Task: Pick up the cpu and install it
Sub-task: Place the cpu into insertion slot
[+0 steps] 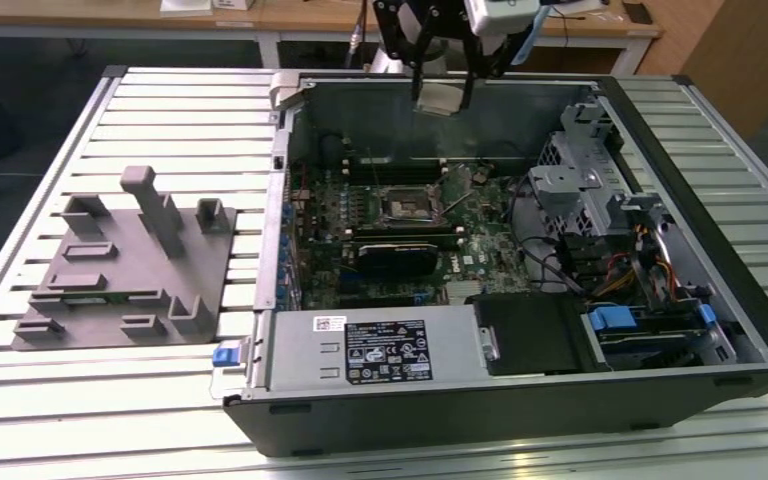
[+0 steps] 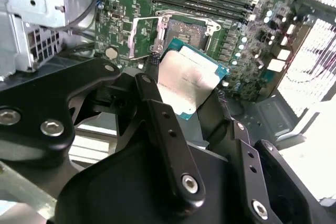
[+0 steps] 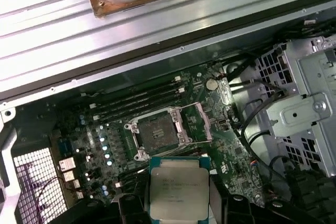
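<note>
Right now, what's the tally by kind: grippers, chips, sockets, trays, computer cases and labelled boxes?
Black two-fingered gripper: 1
Small square silvery-topped cpu, clamped in that gripper: 1
Dark square metal-framed socket, open: 1
Grey moulded tray: 1
Open dark computer case: 1
White-labelled grey rectangular box: 1
Total: 6

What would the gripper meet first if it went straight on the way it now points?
Likely the socket or the motherboard just beside it, with the cpu in the gripper touching first; depth is unclear.
</note>
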